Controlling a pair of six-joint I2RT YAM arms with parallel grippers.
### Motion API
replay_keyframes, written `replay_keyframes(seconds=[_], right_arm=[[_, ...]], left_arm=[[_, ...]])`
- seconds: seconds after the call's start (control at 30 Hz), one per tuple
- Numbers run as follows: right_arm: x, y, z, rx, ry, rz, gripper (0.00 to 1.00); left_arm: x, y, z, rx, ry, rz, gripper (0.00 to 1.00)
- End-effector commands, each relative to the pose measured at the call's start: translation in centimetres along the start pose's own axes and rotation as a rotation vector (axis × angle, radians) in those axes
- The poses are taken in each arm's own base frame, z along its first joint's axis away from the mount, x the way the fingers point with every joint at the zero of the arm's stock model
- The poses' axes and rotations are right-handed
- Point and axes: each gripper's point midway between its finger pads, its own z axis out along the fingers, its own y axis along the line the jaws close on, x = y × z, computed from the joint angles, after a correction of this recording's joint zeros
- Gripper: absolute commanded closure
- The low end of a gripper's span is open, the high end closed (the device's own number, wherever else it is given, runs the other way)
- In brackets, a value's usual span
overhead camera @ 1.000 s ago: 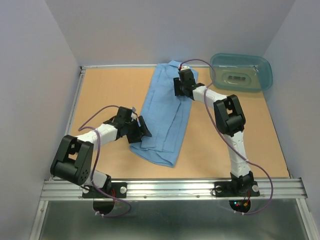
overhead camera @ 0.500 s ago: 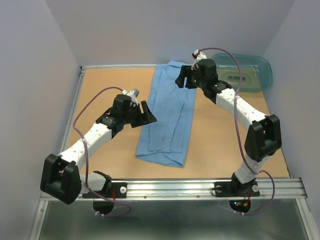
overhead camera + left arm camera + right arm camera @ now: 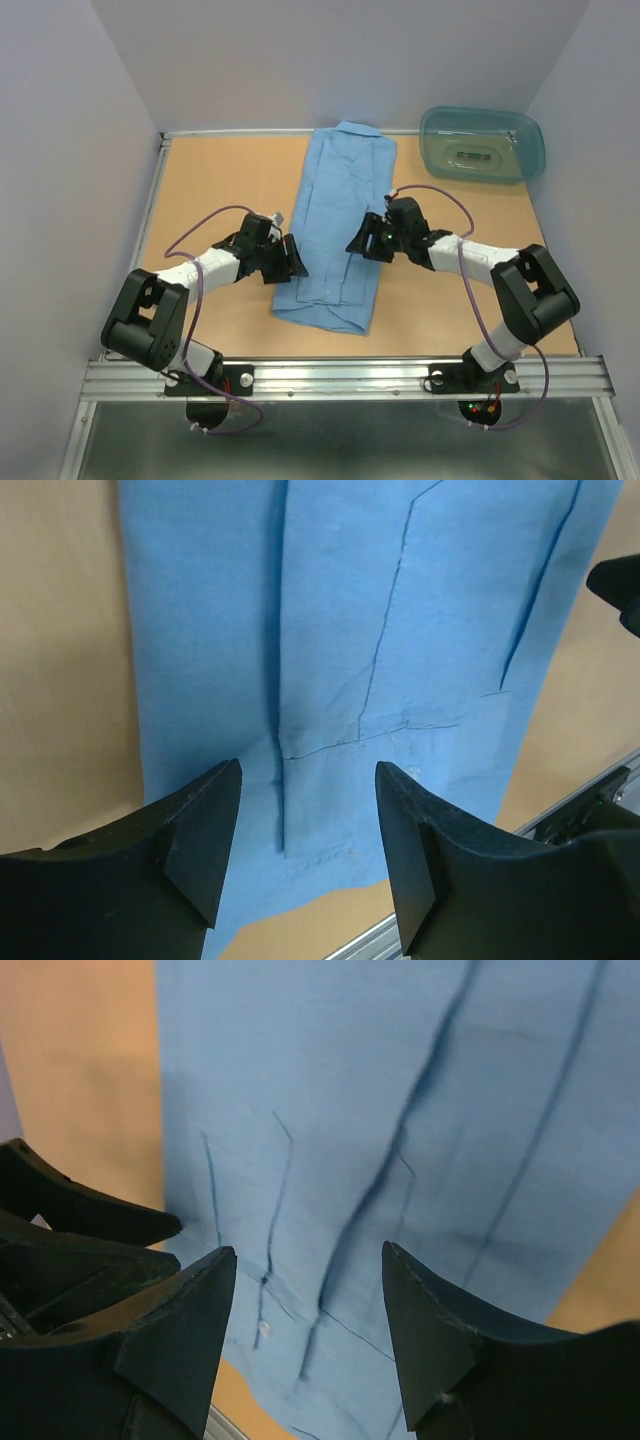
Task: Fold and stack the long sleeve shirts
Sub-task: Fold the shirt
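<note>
Long-sleeve light blue cotton shirt (image 3: 335, 225) lies folded into a narrow lengthwise strip mid-table, collar at the far end, on the tan wooden table (image 3: 210, 190). Left gripper (image 3: 291, 262) is at the strip's left edge towards the near end, fingers spread, nothing between them. Right gripper (image 3: 362, 241) is at the right edge, likewise spread and empty. Translucent teal plastic tub (image 3: 482, 145) stands far right.

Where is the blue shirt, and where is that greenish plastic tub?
blue shirt (image 3: 333, 225): overhead view, middle of the folded cloth.
plastic tub (image 3: 534, 150): overhead view, its right-hand wall.
</note>
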Motion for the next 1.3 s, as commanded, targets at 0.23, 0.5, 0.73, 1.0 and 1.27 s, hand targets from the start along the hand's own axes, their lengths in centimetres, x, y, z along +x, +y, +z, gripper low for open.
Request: replay_keyframes(seconds=[0.23, 0.5, 0.73, 1.0, 1.27], right_arm=[[-1.3, -0.8, -3.9, 0.010, -0.174, 0.021, 0.34], [-5.1, -3.8, -8.8, 0.126, -0.310, 0.002, 0.34], [-5.8, -2.7, -10.5, 0.056, -0.312, -0.028, 0.34], [-5.9, -1.0, -10.6, -0.009, -0.284, -0.042, 0.34], [-6.1, -2.3, -10.3, 0.048, -0.307, -0.026, 0.34]], left_arm=[[3.4, -1.2, 2.5, 0.094, 0.048, -0.101, 0.34], [8.6, -12.6, 2.9, 0.266, 0.124, -0.043, 0.34], [1.0, -15.8, -0.9, 0.303, -0.148, 0.004, 0.34], [-13.8, -10.7, -0.1, 0.242, -0.304, 0.040, 0.34], [-18.3, -11.0, 4.6, 0.310, -0.228, 0.059, 0.35]])
